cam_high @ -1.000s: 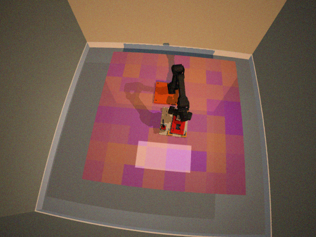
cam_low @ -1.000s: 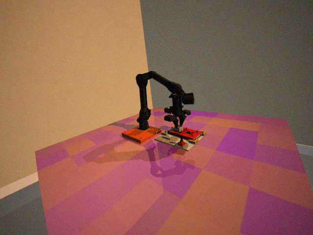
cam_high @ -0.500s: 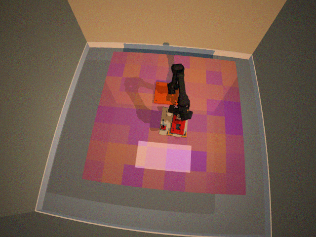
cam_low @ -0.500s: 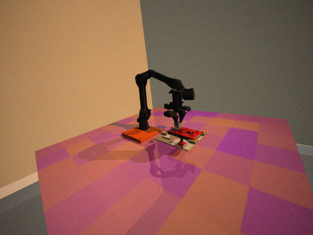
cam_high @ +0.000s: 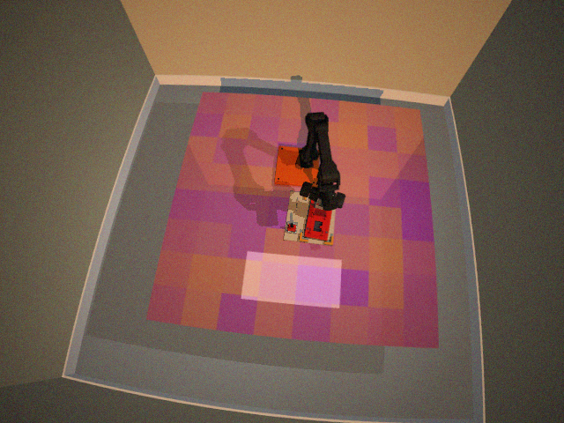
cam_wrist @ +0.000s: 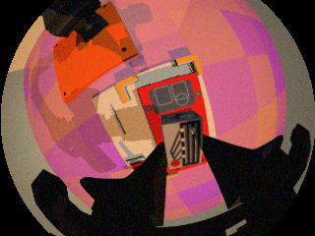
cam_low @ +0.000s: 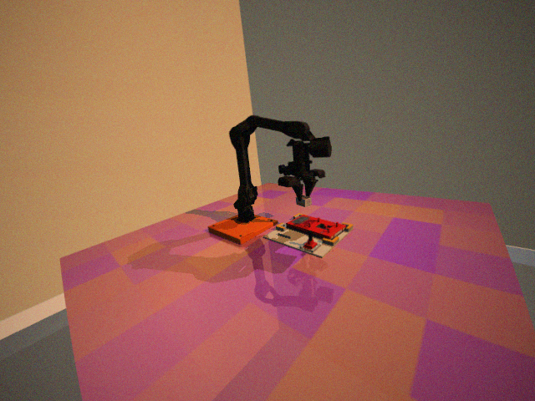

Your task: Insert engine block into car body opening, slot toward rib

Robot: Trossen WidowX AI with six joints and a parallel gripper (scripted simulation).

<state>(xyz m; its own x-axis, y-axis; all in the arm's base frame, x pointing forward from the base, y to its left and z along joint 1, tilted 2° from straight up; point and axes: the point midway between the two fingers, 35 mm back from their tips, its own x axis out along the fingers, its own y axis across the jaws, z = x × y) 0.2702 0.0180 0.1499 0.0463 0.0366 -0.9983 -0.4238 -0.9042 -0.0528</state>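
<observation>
Grey engine block (cam_low: 306, 200) hangs in the closed gripper (cam_low: 304, 196), near frame centre, above the red car body (cam_low: 317, 225). Pick-up looks finished; what remains is aligning the slot, inserting, pushing down and retreating.

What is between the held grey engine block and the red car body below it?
Nothing: in the exterior view the grey engine block, gripped by the black gripper, hangs above the red car body with only air between.

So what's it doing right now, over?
Black gripper shut on small grey engine block, held in the air. Flat red car body below, opening unfilled. Nothing in the way.
</observation>
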